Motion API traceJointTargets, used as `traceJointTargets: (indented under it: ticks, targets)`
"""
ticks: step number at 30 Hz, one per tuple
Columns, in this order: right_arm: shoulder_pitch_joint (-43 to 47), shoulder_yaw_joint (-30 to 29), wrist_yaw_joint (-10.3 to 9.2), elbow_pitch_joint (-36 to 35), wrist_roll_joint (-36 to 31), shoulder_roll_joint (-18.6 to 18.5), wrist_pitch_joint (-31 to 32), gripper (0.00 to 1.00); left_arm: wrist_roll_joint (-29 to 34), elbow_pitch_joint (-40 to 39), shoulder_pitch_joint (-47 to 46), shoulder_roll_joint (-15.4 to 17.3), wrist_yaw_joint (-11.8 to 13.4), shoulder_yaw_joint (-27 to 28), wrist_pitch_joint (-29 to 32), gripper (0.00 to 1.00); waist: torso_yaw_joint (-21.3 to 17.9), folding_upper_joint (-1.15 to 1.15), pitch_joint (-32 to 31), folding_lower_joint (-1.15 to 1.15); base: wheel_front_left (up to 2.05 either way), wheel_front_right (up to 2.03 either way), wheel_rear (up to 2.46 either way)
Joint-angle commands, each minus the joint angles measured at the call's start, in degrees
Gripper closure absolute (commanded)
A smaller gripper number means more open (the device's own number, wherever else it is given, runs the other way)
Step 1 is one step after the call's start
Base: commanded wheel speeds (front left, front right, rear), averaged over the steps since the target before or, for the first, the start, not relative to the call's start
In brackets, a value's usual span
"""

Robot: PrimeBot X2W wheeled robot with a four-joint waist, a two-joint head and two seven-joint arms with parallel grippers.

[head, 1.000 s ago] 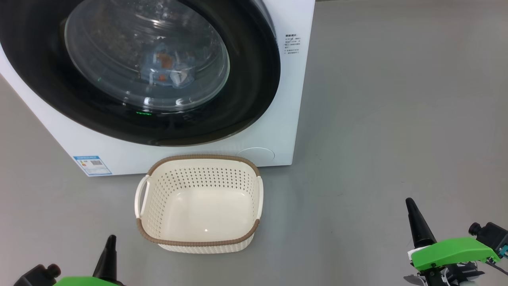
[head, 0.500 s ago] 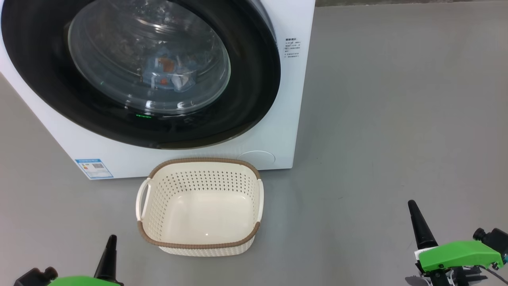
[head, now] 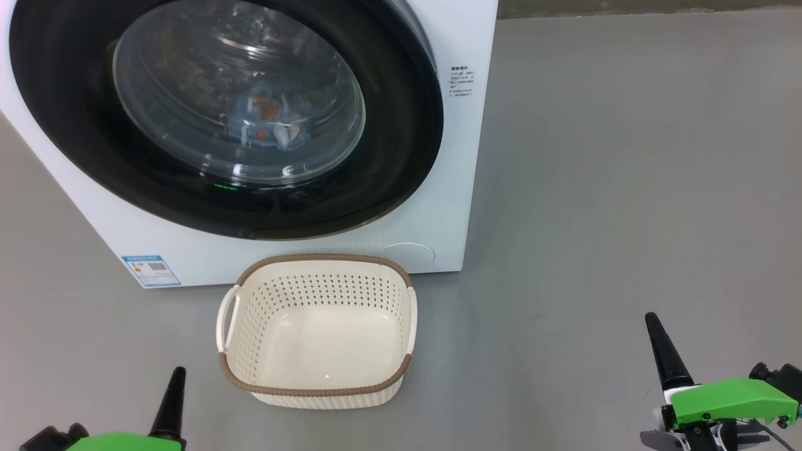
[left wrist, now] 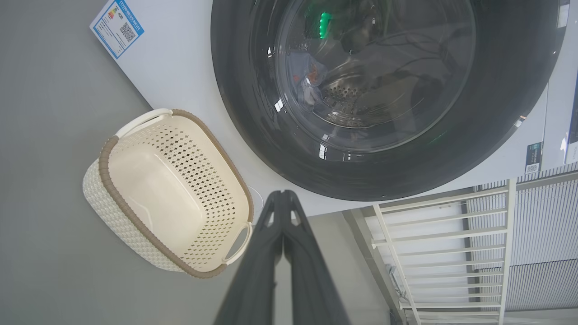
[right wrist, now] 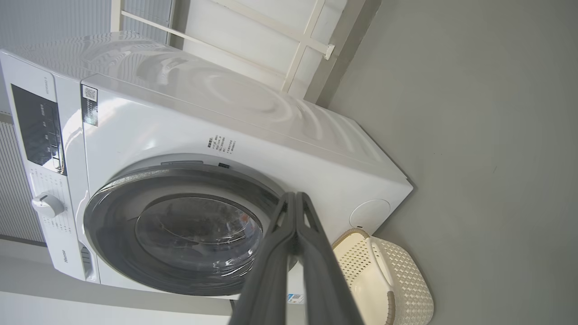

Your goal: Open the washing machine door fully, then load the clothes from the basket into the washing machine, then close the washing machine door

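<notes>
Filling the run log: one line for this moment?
door: shut | clothes: inside washing machine | basket: empty | left gripper: shut, free | right gripper: shut, free

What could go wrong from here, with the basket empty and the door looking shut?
1. The washing machine door looks shut, but no view shows the latch; it might spring open.
2. The clothes lie close behind the glass; a fold could be pinched at the seal, which is hidden.
3. The basket stands close before the washing machine; rolling forward would likely shove it.
</notes>
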Motion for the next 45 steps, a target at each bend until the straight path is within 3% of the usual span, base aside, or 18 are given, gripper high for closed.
traceJointTargets:
  ticks: [1,36,45]
  targets:
    - [-0.35,0.46,0.07,-1.96,1.78,-0.14,0.60,1.00,-1.56,-1.64,-2.53,0.69,-0.13,1.92,0.55,1.00,0.01,0.00,-0.10,0.00,0.00,0.00,0.00]
    - [0.59,-1.74,0.09,-5.12,19.57,1.38,6.37,1.00,-20.08,-2.70,-3.42,-1.12,-0.15,5.31,6.36,1.00,0.21,0.00,-2.05,0.00,0.00,0.00,0.00]
    - [0.59,-1.75,0.09,-5.12,19.57,1.38,6.37,1.00,-20.00,-2.70,-3.43,-1.18,-0.15,5.40,6.43,1.00,0.21,0.00,-2.05,0.00,0.00,0.00,0.00]
